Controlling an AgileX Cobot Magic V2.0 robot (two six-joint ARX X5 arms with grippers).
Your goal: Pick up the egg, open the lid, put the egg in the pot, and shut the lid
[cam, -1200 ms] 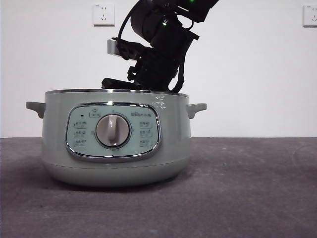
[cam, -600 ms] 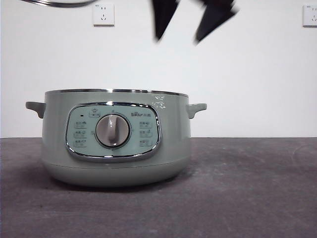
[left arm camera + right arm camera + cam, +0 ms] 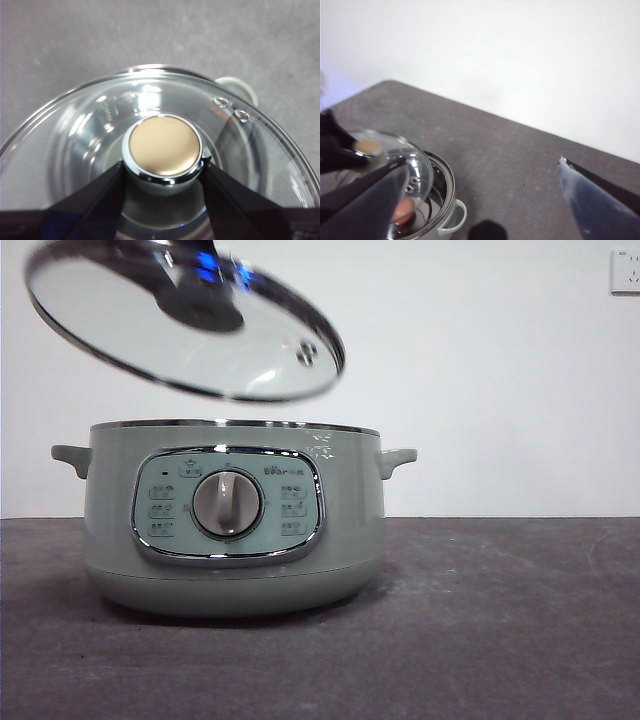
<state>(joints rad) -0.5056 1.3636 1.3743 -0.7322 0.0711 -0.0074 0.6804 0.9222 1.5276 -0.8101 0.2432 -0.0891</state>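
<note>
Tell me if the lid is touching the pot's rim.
Apart. The front view shows white wall between the tilted lid and the pot rim; the left gripper holds it by the knob.

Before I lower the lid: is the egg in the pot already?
Yes. In the right wrist view the egg lies inside the open pot; the left gripper holds the lid tilted above it.
</note>
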